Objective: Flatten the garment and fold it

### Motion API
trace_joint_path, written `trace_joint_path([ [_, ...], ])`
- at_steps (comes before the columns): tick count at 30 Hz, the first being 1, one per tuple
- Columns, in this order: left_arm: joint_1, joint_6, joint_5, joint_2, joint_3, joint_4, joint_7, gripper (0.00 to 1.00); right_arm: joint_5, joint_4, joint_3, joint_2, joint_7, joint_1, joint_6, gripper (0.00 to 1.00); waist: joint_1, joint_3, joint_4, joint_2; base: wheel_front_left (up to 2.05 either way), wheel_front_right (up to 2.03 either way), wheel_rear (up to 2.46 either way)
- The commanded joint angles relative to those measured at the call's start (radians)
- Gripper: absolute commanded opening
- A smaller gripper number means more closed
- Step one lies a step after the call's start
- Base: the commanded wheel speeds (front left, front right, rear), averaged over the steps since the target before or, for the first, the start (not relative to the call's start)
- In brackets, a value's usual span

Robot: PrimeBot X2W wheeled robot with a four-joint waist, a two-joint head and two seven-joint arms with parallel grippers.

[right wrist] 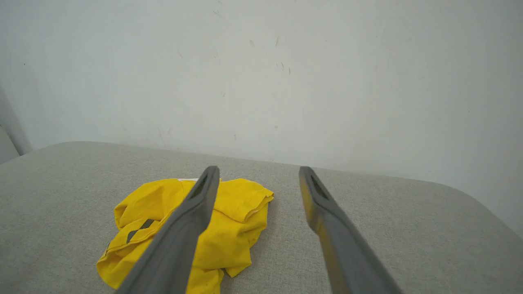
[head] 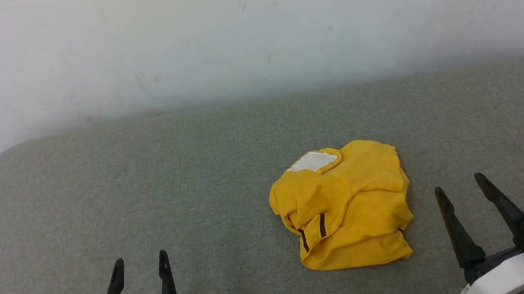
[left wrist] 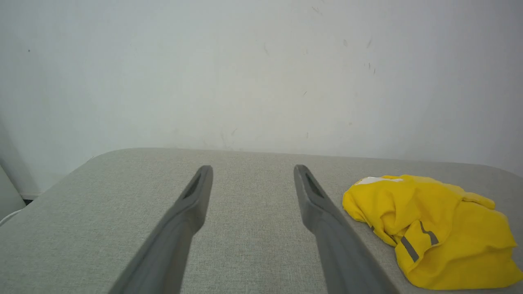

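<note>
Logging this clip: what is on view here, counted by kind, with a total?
Garment: 1, the crumpled yellow garment
Grippers: 2, the left gripper and the right gripper, both open and empty
Table: 1, the grey table
Total: 4

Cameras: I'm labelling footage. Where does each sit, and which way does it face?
Head view: on the head, facing forward and down at the table and garment; open left hand and right hand show.
Left wrist view: left wrist, along its fingers toward the wall; garment at right.
Right wrist view: right wrist, along its fingers; garment at left.
All share the garment.
</note>
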Motion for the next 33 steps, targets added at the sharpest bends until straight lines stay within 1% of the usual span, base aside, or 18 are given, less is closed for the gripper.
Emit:
trace_joint_path([
  [1, 0.009, -0.016, 0.029, -0.009, 0.008, 0.0, -0.004, 1.0, 0.009, 0.006, 0.003, 0.002, -0.002, 0.002, -0.002, 1.0, 0.0, 0.005, 0.006, 0.0, 0.0, 0.0, 0.0],
  [5, 0.002, -0.043, 0.064, -0.036, 0.023, 0.005, -0.005, 1.0, -0.004, 0.021, 0.001, 0.002, 0.021, -0.002, -0.002, 1.0, 0.0, 0.016, 0.02, 0.0, 0.0, 0.0, 0.0],
  [8, -0.012, -0.057, 0.098, -0.055, 0.016, 0.015, -0.005, 1.0, 0.003, 0.018, -0.001, -0.001, 0.082, -0.025, -0.002, 1.0, 0.0, 0.041, 0.031, 0.0, 0.0, 0.0, 0.0],
  [10, -0.02, -0.065, 0.111, -0.071, 0.014, 0.024, -0.005, 1.0, 0.012, 0.014, 0.027, -0.036, 0.159, -0.055, -0.002, 1.0, 0.0, 0.055, 0.04, 0.0, 0.0, 0.0, 0.0],
  [12, -0.029, -0.076, 0.122, -0.083, 0.015, 0.033, -0.005, 1.0, 0.051, 0.008, 0.053, -0.084, 0.255, -0.093, -0.002, 1.0, 0.0, 0.071, 0.054, 0.0, 0.0, 0.0, 0.0],
  [13, -0.029, -0.076, 0.122, -0.083, 0.015, 0.033, -0.005, 1.0, 0.051, 0.008, 0.053, -0.084, 0.255, -0.093, -0.002, 1.0, 0.0, 0.071, 0.054, 0.0, 0.0, 0.0, 0.0],
  [14, -0.041, -0.087, 0.128, -0.096, 0.018, 0.042, -0.005, 1.0, 0.121, 0.005, 0.069, -0.132, 0.361, -0.141, -0.002, 1.0, 0.0, 0.092, 0.074, 0.0, 0.0, 0.0, 0.0],
  [17, -0.059, -0.105, 0.13, -0.121, 0.02, 0.064, -0.005, 1.0, 0.223, 0.021, 0.108, -0.214, 0.541, -0.218, -0.002, 1.0, 0.0, 0.123, 0.102, 0.0, 0.0, 0.0, 0.0],
  [18, -0.059, -0.105, 0.13, -0.121, 0.02, 0.064, -0.005, 1.0, 0.223, 0.021, 0.108, -0.214, 0.541, -0.218, -0.002, 1.0, 0.0, 0.123, 0.102, 0.0, 0.0, 0.0, 0.0],
  [20, -0.077, -0.116, 0.139, -0.137, 0.02, 0.068, -0.005, 1.0, 0.313, 0.039, 0.133, -0.249, 0.666, -0.274, -0.002, 1.0, 0.0, 0.149, 0.122, 0.0, 0.0, 0.0, 0.0],
  [22, -0.093, -0.129, 0.151, -0.152, 0.012, 0.078, -0.005, 1.0, 0.396, 0.069, 0.125, -0.27, 0.778, -0.324, -0.002, 1.0, 0.0, 0.167, 0.151, 0.0, 0.0, 0.0, 0.0],
  [25, -0.111, -0.139, 0.163, -0.17, 0.013, 0.089, -0.005, 1.0, 0.458, 0.118, 0.116, -0.297, 0.912, -0.387, -0.002, 1.0, 0.0, 0.186, 0.188, 0.0, 0.0, 0.0, 0.0],
  [27, -0.118, -0.144, 0.168, -0.179, 0.016, 0.093, -0.005, 1.0, 0.473, 0.149, 0.113, -0.305, 0.967, -0.421, -0.002, 1.0, 0.0, 0.198, 0.209, 0.0, 0.0, 0.0, 0.0],
  [30, -0.123, -0.153, 0.176, -0.19, 0.02, 0.1, -0.005, 1.0, 0.459, 0.198, 0.131, -0.317, 1.014, -0.451, -0.002, 1.0, 0.0, 0.211, 0.232, 0.0, 0.0, 0.0, 0.0],
  [33, -0.125, -0.159, 0.182, -0.198, 0.025, 0.105, -0.005, 1.0, 0.451, 0.237, 0.149, -0.314, 1.0, -0.461, -0.002, 1.0, 0.0, 0.213, 0.247, 0.0, 0.0, 0.0, 0.0],
])
